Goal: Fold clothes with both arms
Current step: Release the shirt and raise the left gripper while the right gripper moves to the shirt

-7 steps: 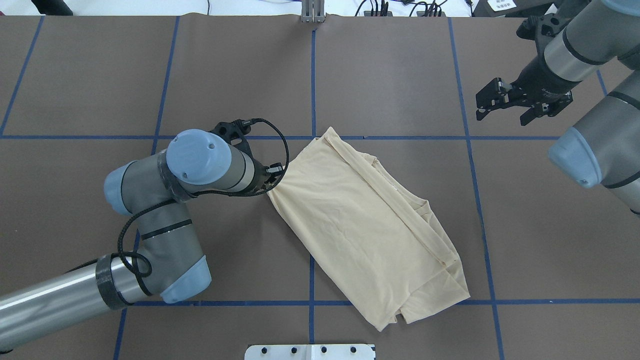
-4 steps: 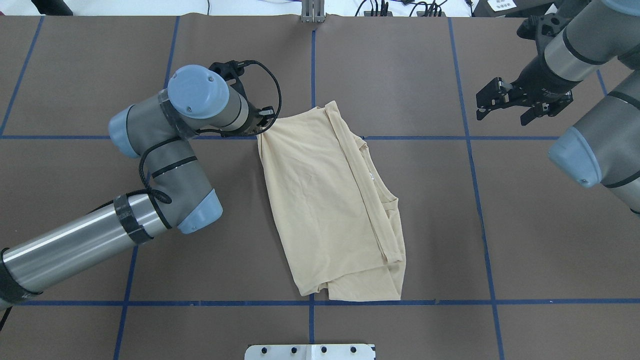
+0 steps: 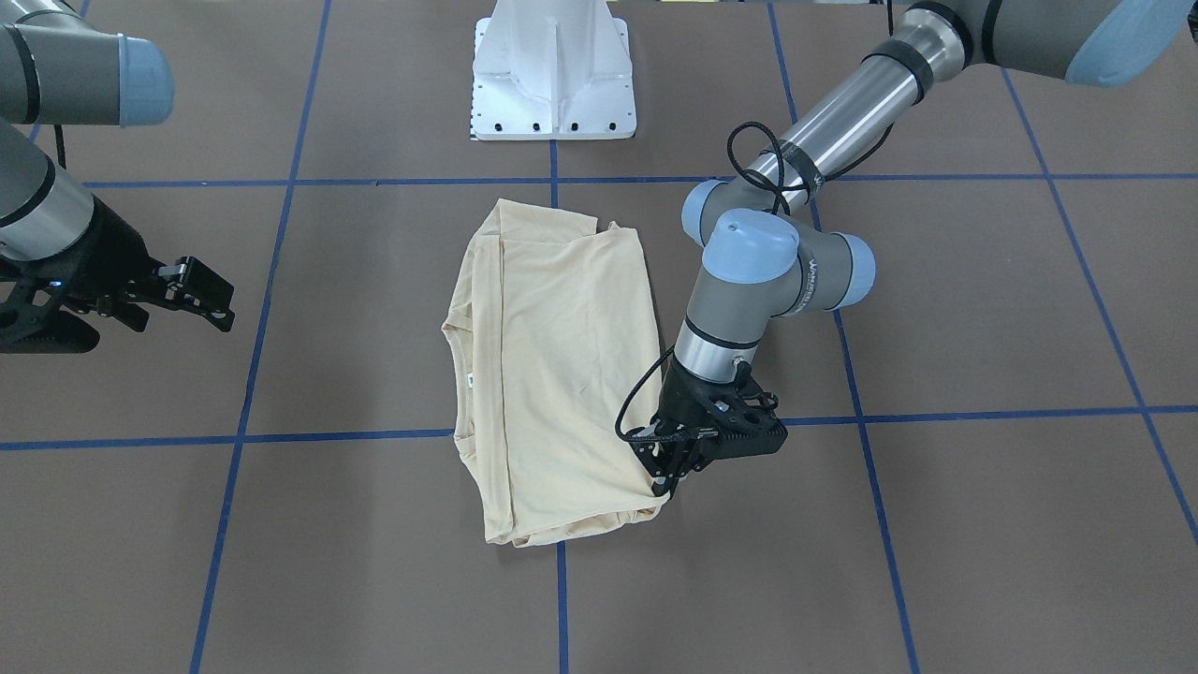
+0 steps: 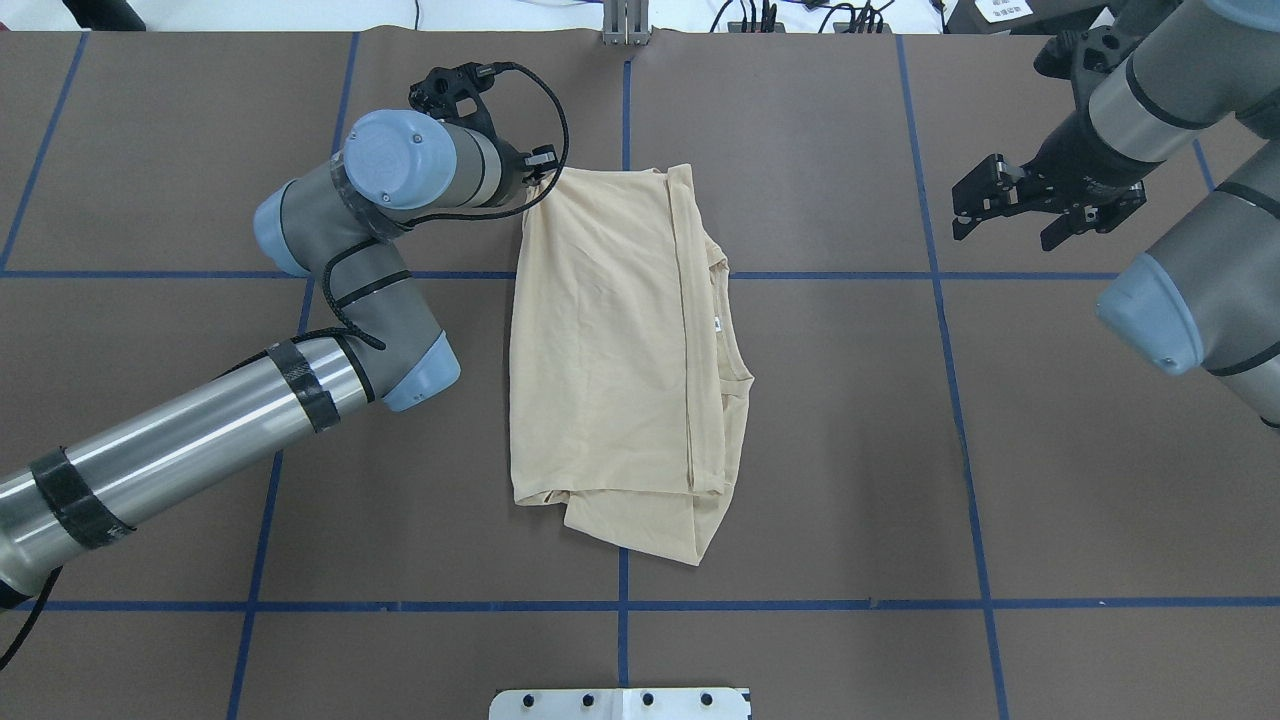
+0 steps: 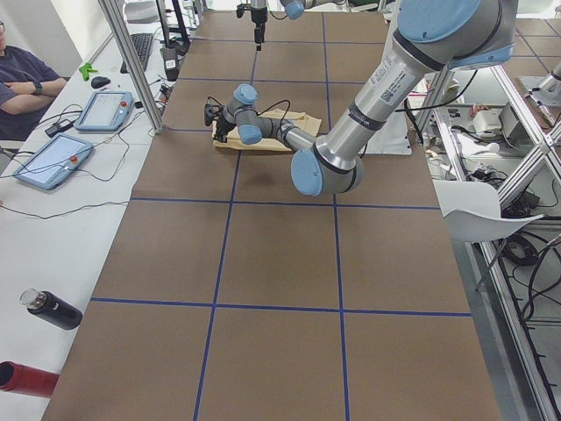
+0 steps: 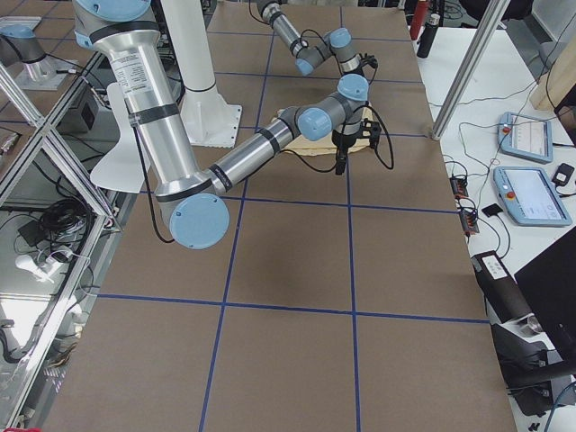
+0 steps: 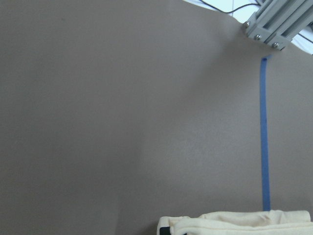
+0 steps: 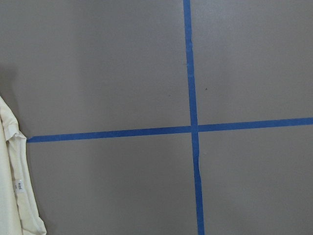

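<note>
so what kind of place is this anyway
Probably a robotics lab workcell: the left gripper pinches a shirt on a table gridded with blue tape, teach pendants lie on a side bench, and a person sits beside it.

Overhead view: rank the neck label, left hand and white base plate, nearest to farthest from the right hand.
From the right hand:
1. The neck label, on the shirt, at its right edge.
2. The left hand, at the shirt's far left corner.
3. The white base plate, at the view's bottom edge.

Shirt point(image 4: 610, 340) matt cloth; table point(image 4: 850, 450) matt, possibly paper; left arm point(image 4: 180, 450) metal.
</note>
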`<control>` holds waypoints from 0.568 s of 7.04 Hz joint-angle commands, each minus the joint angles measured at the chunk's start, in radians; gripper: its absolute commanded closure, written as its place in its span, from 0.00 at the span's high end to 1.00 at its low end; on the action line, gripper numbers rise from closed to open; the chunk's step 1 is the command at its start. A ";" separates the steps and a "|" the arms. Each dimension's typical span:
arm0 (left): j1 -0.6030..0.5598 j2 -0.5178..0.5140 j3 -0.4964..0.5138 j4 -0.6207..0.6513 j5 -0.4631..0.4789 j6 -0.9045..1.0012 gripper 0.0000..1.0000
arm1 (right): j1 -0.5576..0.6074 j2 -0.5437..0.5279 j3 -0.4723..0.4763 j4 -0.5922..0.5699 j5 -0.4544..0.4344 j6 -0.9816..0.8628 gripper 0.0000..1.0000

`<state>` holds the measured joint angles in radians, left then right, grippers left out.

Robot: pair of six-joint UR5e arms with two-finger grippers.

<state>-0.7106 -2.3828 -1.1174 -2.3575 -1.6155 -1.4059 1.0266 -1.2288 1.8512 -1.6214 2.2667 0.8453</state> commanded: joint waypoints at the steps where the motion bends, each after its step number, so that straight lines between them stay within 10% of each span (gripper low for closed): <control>1: -0.018 -0.001 0.008 -0.023 0.017 0.005 1.00 | -0.017 0.012 0.003 0.003 -0.019 -0.005 1.00; 4: -0.053 0.067 -0.101 0.048 -0.058 0.051 1.00 | -0.149 0.060 0.003 0.069 -0.140 0.014 1.00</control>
<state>-0.7501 -2.3575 -1.1511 -2.3500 -1.6319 -1.3882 0.9317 -1.1924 1.8526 -1.5631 2.1651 0.8536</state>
